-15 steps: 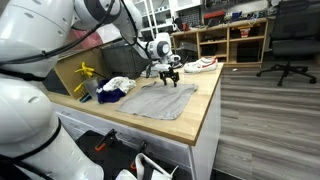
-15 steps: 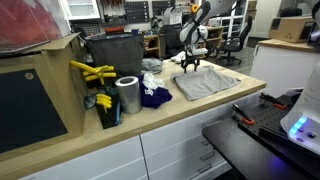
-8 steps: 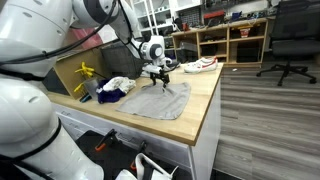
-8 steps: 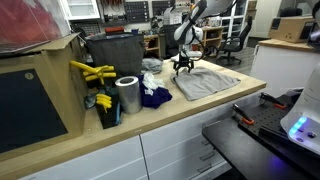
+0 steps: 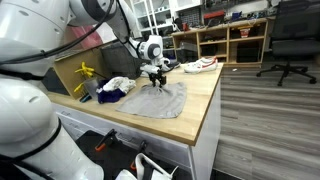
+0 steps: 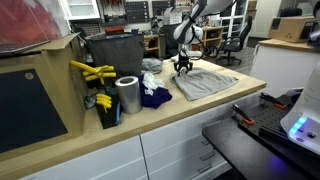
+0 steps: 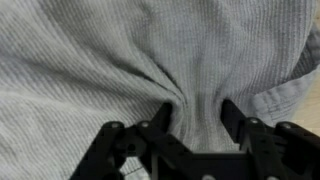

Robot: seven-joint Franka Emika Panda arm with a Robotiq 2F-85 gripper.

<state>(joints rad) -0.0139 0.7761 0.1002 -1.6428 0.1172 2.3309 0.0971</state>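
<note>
A grey ribbed cloth (image 5: 165,102) (image 6: 207,82) lies spread on the wooden bench top (image 5: 208,108). My gripper (image 5: 157,80) (image 6: 183,68) points straight down onto its far edge. In the wrist view the cloth (image 7: 90,50) fills the frame and folds run together into the gripper (image 7: 195,112). The two black fingers (image 7: 163,118) press into the fabric, drawn partway together with a raised ridge of cloth bunched between them.
A heap of white and dark blue cloths (image 5: 115,88) (image 6: 152,97) lies beside the grey one. A metal can (image 6: 127,95), yellow tools (image 6: 90,72) and a black bin (image 6: 115,52) stand further along. The bench edge (image 5: 200,135) drops to the floor; an office chair (image 5: 285,40) stands beyond.
The gripper moved across to the cloth's far edge. Its jaws drew inward and the cloth wrinkled up between them.
</note>
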